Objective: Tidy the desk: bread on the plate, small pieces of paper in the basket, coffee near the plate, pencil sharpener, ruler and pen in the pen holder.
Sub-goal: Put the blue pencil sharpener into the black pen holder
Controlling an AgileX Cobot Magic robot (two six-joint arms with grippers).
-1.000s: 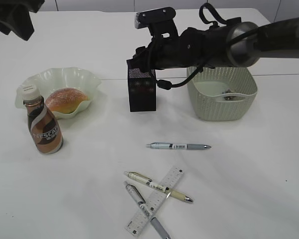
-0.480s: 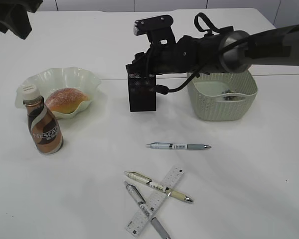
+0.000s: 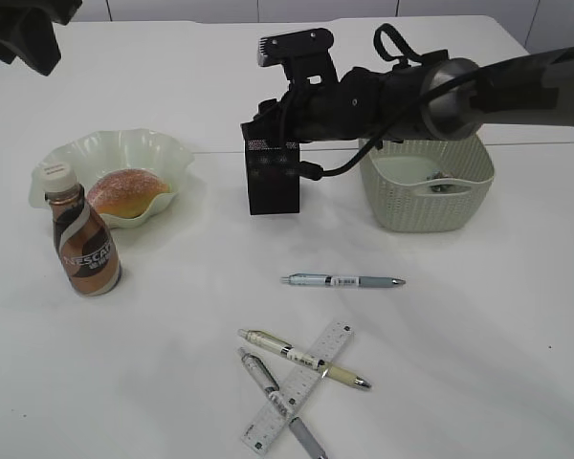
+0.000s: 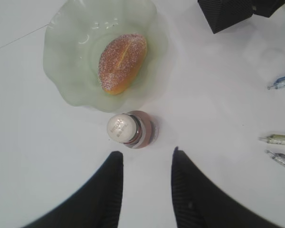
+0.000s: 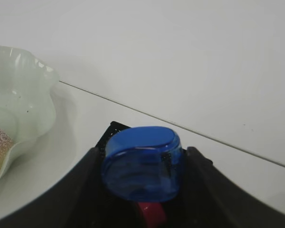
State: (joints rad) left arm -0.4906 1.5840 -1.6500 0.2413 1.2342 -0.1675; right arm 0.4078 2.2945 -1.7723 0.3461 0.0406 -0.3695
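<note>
From the exterior view I see my right arm reaching in from the right, across the basket (image 3: pixel 426 186), with the right gripper (image 5: pixel 145 190) sitting over the mouth of the black mesh pen holder (image 3: pixel 273 177). On the right wrist view its two black fingers (image 5: pixel 202 190) are closed on a blue translucent pencil sharpener (image 5: pixel 141 164) with a red part showing beneath it, and the sharpener sits right at the holder's rim, a corner of the mesh peeking out just behind it. My left gripper (image 4: pixel 146 159) is partly open with nothing between its fingers; on the left wrist view it hangs above the desk (image 3: pixel 172 363), just short of the coffee (image 3: pixel 82 239) bottle, whose white cap faces the camera. The bottle stands upright, just beside the wavy green plate (image 3: pixel 124 153), and the bread (image 3: pixel 126 191) lies on that plate, sugared side up. The basket stands to the right of the pen holder, and I can make out a small grey scrap of paper (image 3: pixel 437 183) inside it. Nearer the camera, three pens lie on the desk: one pen (image 3: pixel 342 281) alone, and two more crossed with the clear ruler (image 3: pixel 297 387), both lying over it.
</note>
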